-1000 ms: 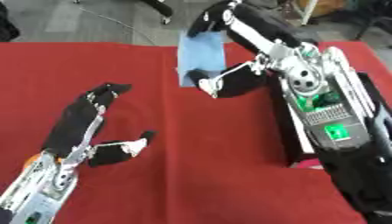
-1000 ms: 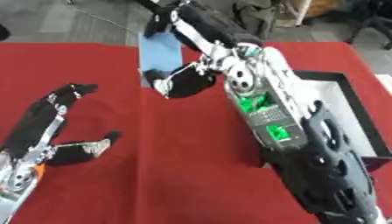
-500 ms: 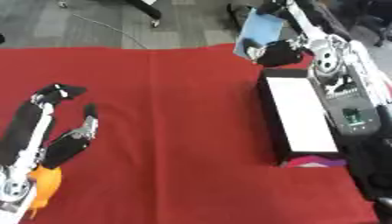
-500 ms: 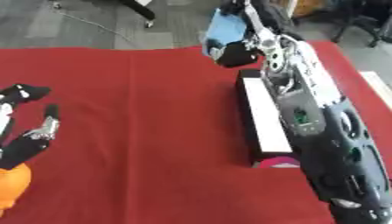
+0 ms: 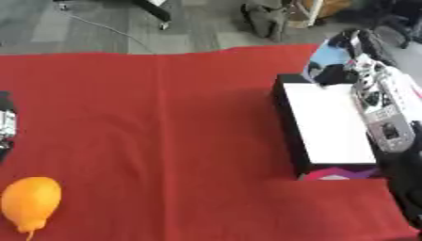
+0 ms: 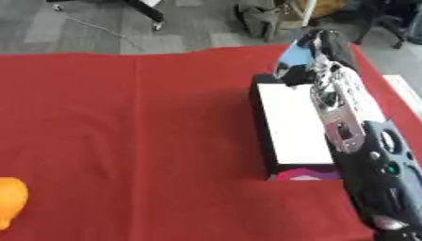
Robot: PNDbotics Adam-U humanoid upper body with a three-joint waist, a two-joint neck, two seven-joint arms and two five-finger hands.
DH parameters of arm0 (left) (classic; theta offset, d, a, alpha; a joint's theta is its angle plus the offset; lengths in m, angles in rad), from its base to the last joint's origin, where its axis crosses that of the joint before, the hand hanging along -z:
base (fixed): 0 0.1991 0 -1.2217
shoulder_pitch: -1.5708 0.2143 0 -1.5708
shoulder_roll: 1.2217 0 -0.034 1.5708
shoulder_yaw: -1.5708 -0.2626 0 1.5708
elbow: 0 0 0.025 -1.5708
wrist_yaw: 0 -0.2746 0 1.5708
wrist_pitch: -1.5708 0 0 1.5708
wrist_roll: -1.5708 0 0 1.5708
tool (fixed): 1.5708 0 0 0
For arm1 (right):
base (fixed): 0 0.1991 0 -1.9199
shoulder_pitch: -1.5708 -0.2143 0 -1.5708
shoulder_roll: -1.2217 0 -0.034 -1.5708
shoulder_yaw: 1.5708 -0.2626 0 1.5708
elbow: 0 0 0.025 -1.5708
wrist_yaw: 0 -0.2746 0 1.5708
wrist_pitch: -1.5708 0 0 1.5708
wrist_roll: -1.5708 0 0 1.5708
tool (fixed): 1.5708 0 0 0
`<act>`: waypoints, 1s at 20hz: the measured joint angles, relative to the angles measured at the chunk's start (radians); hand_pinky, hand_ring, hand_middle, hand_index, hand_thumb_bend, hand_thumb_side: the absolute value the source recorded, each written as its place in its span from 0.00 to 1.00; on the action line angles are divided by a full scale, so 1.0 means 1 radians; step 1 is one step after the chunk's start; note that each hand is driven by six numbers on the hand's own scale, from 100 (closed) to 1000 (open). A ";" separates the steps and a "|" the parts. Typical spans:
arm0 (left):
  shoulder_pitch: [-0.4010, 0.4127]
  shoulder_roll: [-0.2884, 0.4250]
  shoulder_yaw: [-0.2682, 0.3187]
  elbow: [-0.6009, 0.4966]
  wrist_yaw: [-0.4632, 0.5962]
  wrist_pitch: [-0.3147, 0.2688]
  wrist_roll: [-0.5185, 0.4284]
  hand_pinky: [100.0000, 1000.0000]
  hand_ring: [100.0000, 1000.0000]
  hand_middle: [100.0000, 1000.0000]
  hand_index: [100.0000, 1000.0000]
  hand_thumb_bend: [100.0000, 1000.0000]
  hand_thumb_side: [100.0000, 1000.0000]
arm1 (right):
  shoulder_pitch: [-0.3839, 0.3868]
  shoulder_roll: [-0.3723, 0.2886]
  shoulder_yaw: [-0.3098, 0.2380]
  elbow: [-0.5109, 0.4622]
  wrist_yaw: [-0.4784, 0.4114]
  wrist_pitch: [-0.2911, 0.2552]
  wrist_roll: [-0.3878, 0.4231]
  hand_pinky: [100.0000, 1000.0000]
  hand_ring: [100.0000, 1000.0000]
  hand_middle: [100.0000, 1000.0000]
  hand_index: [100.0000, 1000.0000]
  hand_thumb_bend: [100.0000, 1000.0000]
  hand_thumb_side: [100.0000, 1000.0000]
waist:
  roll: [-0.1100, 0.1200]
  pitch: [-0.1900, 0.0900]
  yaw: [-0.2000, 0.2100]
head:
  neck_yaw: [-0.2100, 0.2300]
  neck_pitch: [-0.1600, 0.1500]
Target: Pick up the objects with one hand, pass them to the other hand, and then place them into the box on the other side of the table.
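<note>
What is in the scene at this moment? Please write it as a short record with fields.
surface: red cloth on the table
box: black walls, white inside, at the right side of the table
right hand: over the far end of the box, fingers curled on a light blue object
left hand: only a small part of the left hand shows at the left edge
other object: orange rounded object lying on the cloth, near left corner
task state: blue object not yet in the box

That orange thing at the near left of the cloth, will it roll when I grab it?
The orange thing looks rounded and egg-shaped with a small stem end, so it may wobble or roll sideways. Its smooth skin could slip. The red cloth probably damps rolling.
</note>
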 measured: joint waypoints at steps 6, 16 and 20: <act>0.039 -0.001 0.058 -0.037 0.042 0.000 0.082 0.73 0.65 0.60 0.75 0.00 0.78 | 0.056 -0.019 -0.035 0.040 -0.006 0.028 -0.030 0.81 0.72 0.46 0.62 0.00 0.00 | 0.000 0.000 0.003 | 0.028 0.000; 0.052 -0.002 0.087 -0.052 0.052 0.002 0.123 0.74 0.65 0.61 0.75 0.00 0.78 | 0.077 -0.020 -0.057 0.114 0.106 0.012 0.075 0.93 1.00 0.98 0.97 0.09 0.53 | 0.001 0.000 0.011 | 0.058 0.000; 0.052 -0.002 0.087 -0.054 0.052 0.003 0.125 0.74 0.65 0.60 0.75 0.00 0.77 | 0.077 -0.020 -0.064 0.098 0.170 0.027 0.084 0.93 1.00 1.00 0.98 0.09 0.50 | 0.001 0.000 0.012 | 0.067 0.000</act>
